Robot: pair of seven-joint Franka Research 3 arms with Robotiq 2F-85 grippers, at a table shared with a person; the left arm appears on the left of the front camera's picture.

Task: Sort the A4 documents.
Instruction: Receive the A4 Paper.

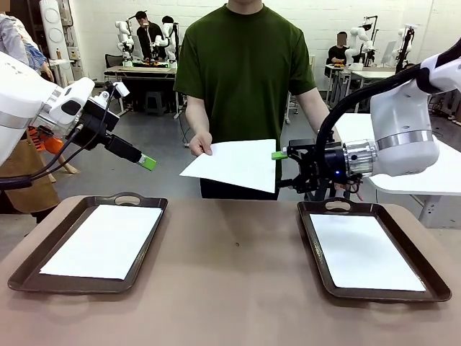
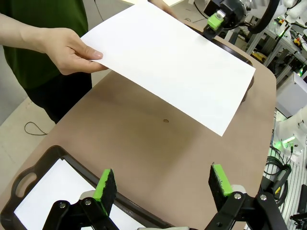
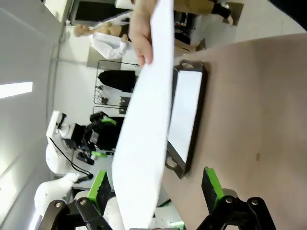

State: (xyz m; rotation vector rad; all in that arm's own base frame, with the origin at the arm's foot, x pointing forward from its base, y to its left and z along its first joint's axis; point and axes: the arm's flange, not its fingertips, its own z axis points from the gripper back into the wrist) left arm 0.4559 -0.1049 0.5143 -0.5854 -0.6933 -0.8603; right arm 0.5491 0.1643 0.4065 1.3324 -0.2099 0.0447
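You've got both tools wide open, empty: left tool (image 1: 148,162), right tool (image 1: 279,156). Person's hand (image 1: 201,144) holds a paper sheet (image 1: 234,166) above the worktop (image 1: 230,288), sheet edge btw right tool's fingers.

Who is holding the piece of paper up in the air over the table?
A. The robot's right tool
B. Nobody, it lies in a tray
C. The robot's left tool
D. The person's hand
D: the person's hand pinches one edge of the raised sheet, while the right tool stands open at the sheet's other edge, its green pads not yet closed on the paper, and the left tool hangs open apart from it.
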